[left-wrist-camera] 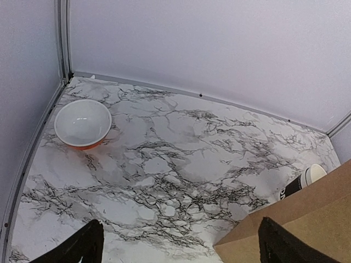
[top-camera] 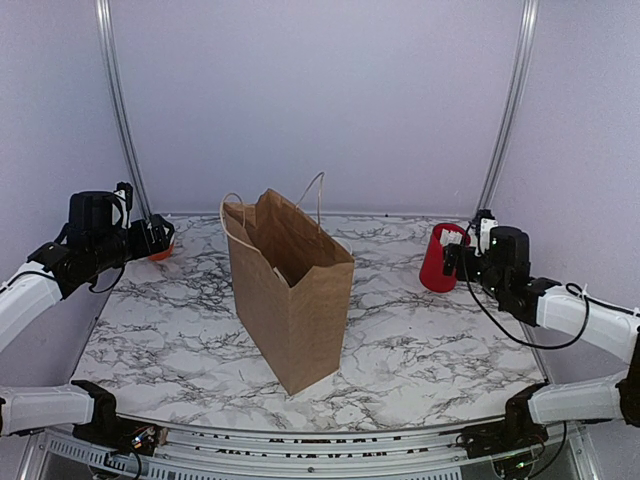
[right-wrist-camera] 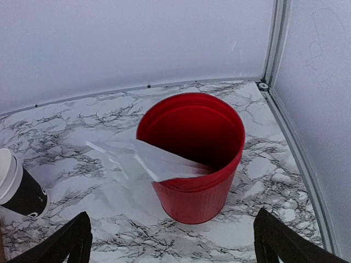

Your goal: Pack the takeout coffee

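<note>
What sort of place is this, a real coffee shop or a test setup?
Most likely a robot test booth, not a shop: plain pale walls on metal rails enclose a small marble-patterned table, with only a paper bag, red cup and bowl laid out.

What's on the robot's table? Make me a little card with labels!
table: white marble pattern
paper bag: brown, standing open in the middle
red cup: far right, white strips poking out
bowl: far left corner, white inside, orange outside, empty
black cup: white top, beside the bag
left gripper: open, holding nothing
right gripper: open, holding nothing, facing the red cup
</note>
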